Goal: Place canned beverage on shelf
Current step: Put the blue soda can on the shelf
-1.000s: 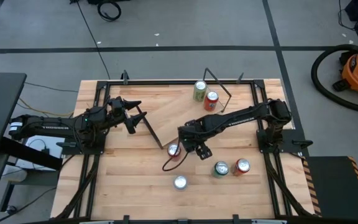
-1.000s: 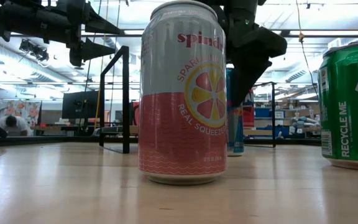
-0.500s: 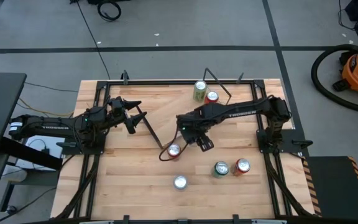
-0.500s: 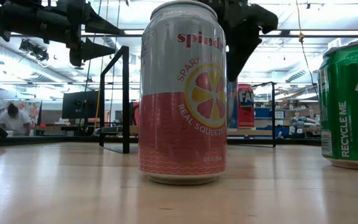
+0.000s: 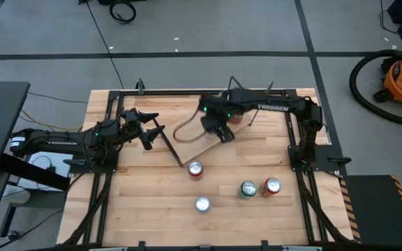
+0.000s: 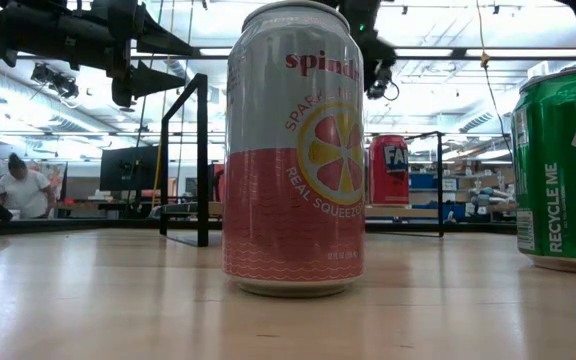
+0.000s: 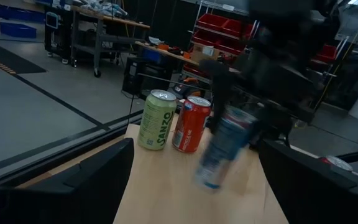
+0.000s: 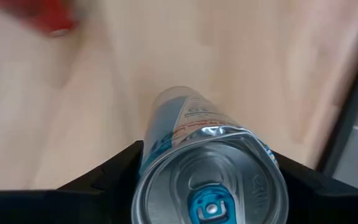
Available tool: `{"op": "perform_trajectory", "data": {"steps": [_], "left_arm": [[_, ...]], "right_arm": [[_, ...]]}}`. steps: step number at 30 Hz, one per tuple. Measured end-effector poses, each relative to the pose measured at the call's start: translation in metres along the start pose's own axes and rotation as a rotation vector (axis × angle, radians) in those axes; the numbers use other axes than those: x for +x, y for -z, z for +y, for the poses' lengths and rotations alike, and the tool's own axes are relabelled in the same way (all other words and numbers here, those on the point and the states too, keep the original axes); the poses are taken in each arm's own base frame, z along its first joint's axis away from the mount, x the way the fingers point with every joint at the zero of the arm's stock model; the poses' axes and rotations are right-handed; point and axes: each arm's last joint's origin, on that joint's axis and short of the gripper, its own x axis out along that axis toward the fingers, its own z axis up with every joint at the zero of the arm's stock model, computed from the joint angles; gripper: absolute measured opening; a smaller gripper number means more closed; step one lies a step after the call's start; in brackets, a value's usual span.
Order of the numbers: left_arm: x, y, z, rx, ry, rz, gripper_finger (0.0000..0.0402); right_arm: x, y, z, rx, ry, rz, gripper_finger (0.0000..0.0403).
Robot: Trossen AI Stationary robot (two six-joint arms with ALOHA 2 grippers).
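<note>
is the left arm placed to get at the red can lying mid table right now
Not directly. The left pincer is open and holds nothing, and the shelf's black rod frame and the corner of its board lie between it and the red can.

Both arms are black, built of slim tubular links joined by chunkier housings. The left arm [image 5: 68, 138] carries white lettering along its forearm link and has a white section at its base end. The right arm [image 5: 271, 108] shows the same white lettering on its long link and small green indicator lights near the wrist. Each stands on a black frame mount at a side edge of the surface [image 5: 145, 209].
</note>
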Motion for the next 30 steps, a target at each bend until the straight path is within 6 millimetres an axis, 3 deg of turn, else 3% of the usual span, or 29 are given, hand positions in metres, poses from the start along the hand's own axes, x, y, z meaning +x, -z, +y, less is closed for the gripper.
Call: {"op": "perform_trajectory", "data": {"steps": [6, 13, 24, 30], "left_arm": [[0.0, 0.0, 0.0, 0.007, -0.001, 0.003, 0.0357], [0.0, 0.0, 0.0, 0.012, -0.002, 0.001, 0.0357], [0.0, 0.0, 0.001, 0.018, -0.008, 0.002, 0.0357], [0.0, 0.0, 0.001, 0.019, -0.008, 0.003, 0.0357]], "right_arm": [[0.001, 0.014, -0.033, 0.03, 0.071, -0.051, 0.0263], [0.024, 0.019, -0.055, 0.025, 0.099, 0.015, 0.0263], [0.01, 0.025, -0.089, 0.081, 0.112, -0.006, 0.0263], [0.017, 0.038, -0.096, 0.12, 0.052, 0.012, 0.0263]]}}
